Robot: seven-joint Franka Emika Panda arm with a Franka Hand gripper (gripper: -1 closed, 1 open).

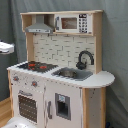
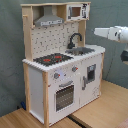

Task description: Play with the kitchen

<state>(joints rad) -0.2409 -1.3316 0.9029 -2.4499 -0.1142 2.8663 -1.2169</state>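
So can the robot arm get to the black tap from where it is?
Probably yes. In the second exterior view the arm hangs in the air at the sink end of the kitchen, with nothing between it and the black tap. Its claw is showing, too.
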